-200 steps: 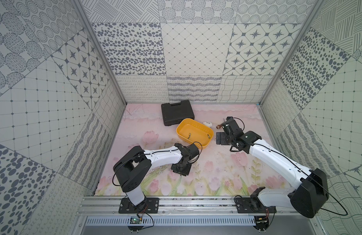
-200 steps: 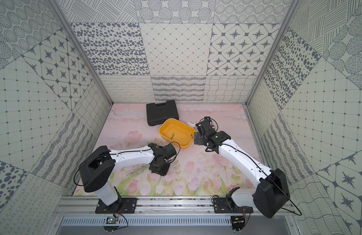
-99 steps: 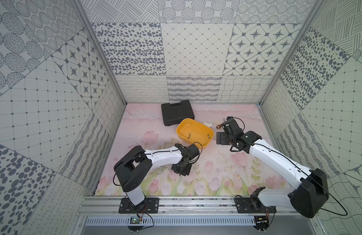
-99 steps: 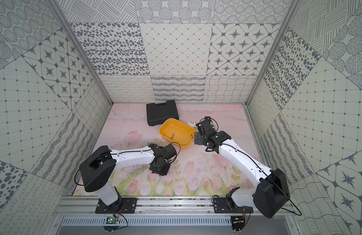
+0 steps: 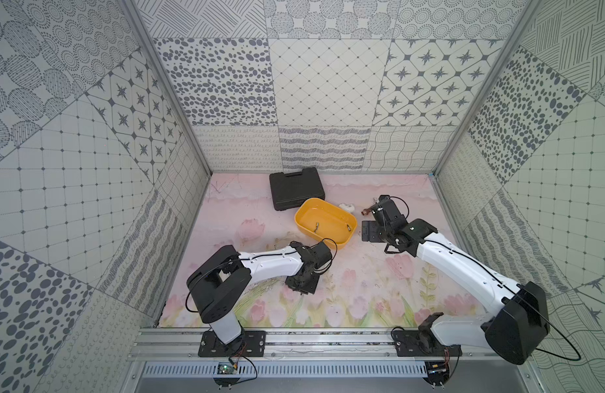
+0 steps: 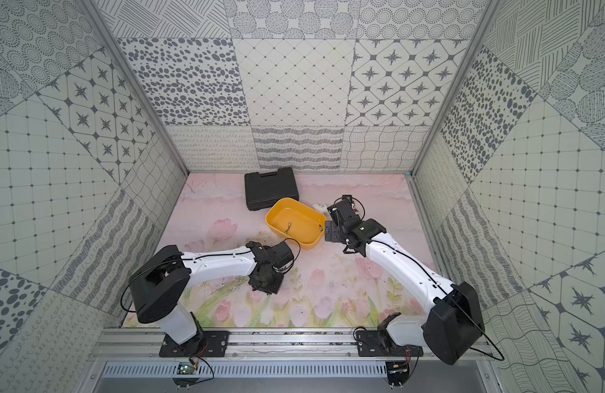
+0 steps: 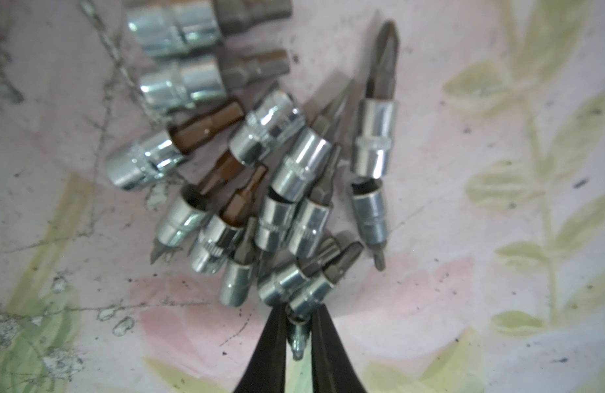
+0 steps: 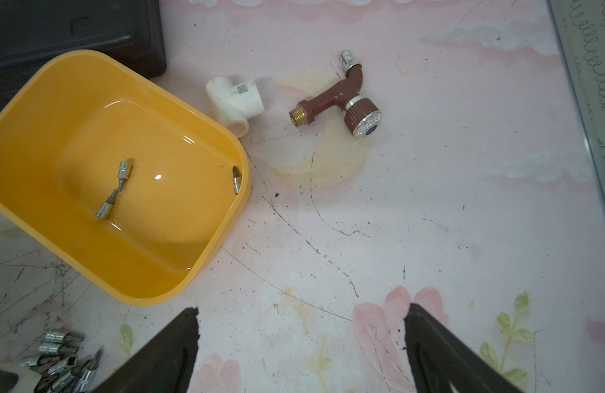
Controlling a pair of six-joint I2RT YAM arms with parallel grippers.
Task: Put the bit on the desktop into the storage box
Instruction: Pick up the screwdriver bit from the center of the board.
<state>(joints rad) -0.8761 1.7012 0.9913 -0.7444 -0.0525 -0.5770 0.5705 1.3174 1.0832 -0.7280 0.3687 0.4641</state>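
Down at the bottom centre of the left wrist view, the left claw (image 7: 297, 308) is squeezed pretty much shut, with its two black fingers (image 7: 277, 340) pinching the shiny socket end of one bit (image 7: 314, 289). That bit sits at the lower edge of a pile of bits (image 7: 260, 170) jumbled on the floral mat (image 7: 464, 238). It's pressed right up against its neighbours, and honestly I can't tell if it's off the mat at all. In a top view the storage box (image 5: 303, 224) sits just below the middle of the frame, up and to the right of that claw and clearly apart from it. A black tool case (image 5: 296, 187) is just beside its upper-left corner. Over in the right wrist view, the right claw (image 8: 303, 308) has its jaws spread wide with nothing between them but bare mat. The yellow box fills the left side of that frame and has three bits in it, two end to end (image 8: 114, 190) near the middle and one (image 8: 235, 180) against the right-hand wall. A white pipe tee (image 8: 234, 98) sits right by the rim, and a brown tap (image 8: 338, 98) lies near it.
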